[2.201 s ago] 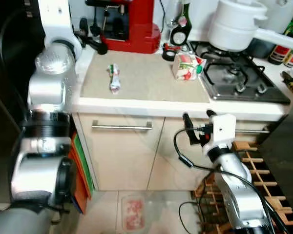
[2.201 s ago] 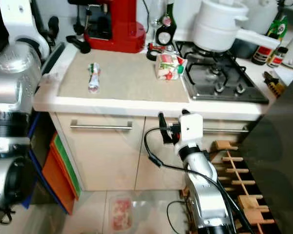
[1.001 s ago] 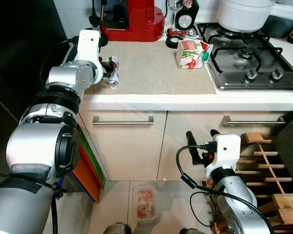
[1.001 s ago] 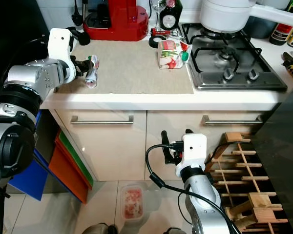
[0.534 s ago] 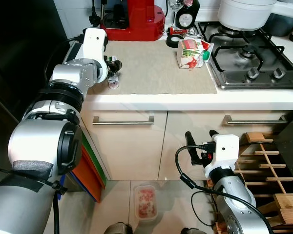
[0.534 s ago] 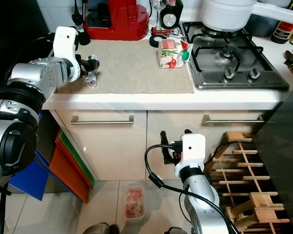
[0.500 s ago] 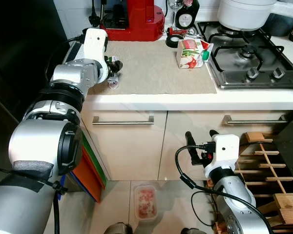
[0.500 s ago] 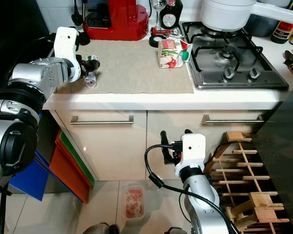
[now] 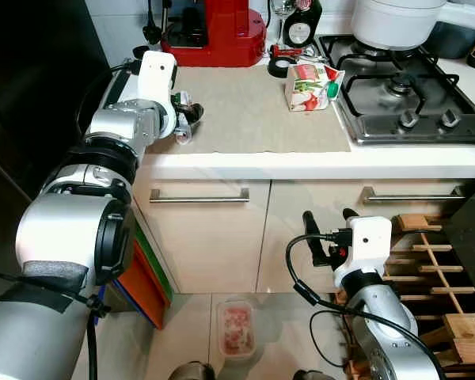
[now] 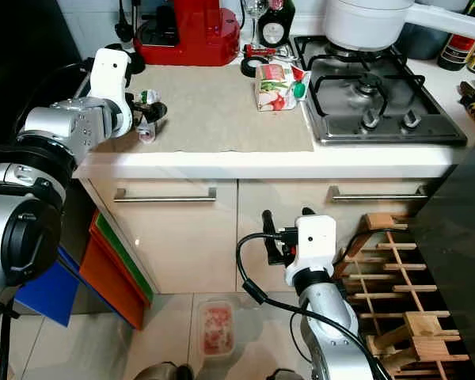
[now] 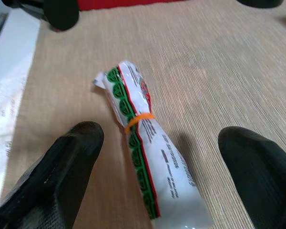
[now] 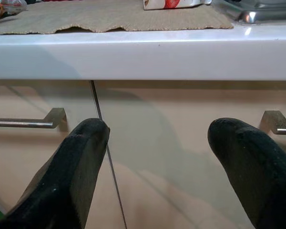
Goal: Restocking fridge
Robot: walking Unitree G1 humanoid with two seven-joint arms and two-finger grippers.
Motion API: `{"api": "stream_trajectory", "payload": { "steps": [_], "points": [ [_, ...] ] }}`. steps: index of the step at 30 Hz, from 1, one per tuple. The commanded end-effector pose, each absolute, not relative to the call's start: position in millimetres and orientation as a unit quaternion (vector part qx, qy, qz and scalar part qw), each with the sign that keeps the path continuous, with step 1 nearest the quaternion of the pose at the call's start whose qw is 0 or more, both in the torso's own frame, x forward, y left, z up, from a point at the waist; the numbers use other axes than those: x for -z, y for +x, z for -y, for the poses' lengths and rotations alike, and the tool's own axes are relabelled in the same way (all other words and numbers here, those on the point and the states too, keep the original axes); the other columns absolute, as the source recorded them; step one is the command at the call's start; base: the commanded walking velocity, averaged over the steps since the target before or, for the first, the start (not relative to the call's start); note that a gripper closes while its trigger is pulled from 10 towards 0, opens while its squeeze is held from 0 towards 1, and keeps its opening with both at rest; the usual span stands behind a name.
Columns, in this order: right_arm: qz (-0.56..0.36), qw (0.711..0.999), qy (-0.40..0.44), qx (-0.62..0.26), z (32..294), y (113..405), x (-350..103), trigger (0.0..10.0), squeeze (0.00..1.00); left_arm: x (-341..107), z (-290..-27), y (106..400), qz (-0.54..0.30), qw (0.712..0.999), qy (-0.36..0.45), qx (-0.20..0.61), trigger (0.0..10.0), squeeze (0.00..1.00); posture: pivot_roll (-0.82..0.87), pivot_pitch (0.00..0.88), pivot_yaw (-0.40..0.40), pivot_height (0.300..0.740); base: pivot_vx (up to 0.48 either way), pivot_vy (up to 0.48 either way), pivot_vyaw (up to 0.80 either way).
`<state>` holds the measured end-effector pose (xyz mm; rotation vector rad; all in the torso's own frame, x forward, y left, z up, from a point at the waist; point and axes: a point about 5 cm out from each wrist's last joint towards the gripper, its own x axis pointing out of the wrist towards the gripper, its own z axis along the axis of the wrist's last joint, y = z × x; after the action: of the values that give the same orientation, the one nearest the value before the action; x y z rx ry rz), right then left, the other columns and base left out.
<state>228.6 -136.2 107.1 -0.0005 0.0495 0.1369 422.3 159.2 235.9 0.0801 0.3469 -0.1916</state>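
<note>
Countertop (image 9: 317,162) ahead of us, white edge, with a beige mat (image 9: 253,111) laid across it. On the mat's left part lies a rolled white packet (image 11: 145,162) with green and red print, bound by an orange band around its middle. It lies flat on the mat.

Our left gripper (image 9: 187,120) is over that packet. In the left wrist view we see our two black fingers (image 11: 62,167) spread wide, one to each side of the packet, neither touching it. Released, then, nothing held.

Further right on the mat stands a small carton (image 9: 307,87) with red and green print and a green cap, near the gas hob (image 9: 412,103). A white pot (image 9: 400,20) sits on a rear burner. At the back, a red coffee machine (image 9: 218,32) and a dark bottle (image 9: 302,24).

Our right gripper (image 9: 330,229) hangs low before the beige cabinet doors (image 9: 214,237), below the counter edge. Its fingers (image 12: 71,167) stand apart, grasping nothing; the right wrist view looks at the door fronts and a metal handle (image 12: 26,122).

On the tiled floor (image 9: 277,332) lies a clear container (image 9: 237,328) with pink contents. A wooden rack (image 9: 439,269) stands to our right.
</note>
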Motion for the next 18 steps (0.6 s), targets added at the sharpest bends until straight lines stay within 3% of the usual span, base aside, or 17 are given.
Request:
{"api": "stream_trajectory", "payload": {
  "steps": [1, 5, 18],
  "points": [
    [-0.024, 0.997, -0.001, -0.069, 137, 228, -110, 10.0, 0.28, -236, -158, 423, -0.174, 0.979, 0.042, 0.094, 10.0, 0.00, -0.04, 0.059, 0.067, 0.740, 0.000, 0.000, 0.00],
    [-0.025, 0.998, -0.003, -0.066, 138, 226, -110, 10.0, 0.28, -227, -159, 421, -0.184, 0.976, 0.069, 0.094, 10.0, 0.00, -0.06, 0.069, 0.071, 0.740, 0.000, 0.000, 0.00],
    [-0.032, 0.997, -0.004, -0.067, 140, 226, -109, 10.0, 0.28, -206, -159, 417, -0.219, 0.972, 0.005, 0.079, 10.0, 0.00, -0.05, 0.073, 0.052, 0.740, 0.000, 0.000, 0.00]
  ]
}}
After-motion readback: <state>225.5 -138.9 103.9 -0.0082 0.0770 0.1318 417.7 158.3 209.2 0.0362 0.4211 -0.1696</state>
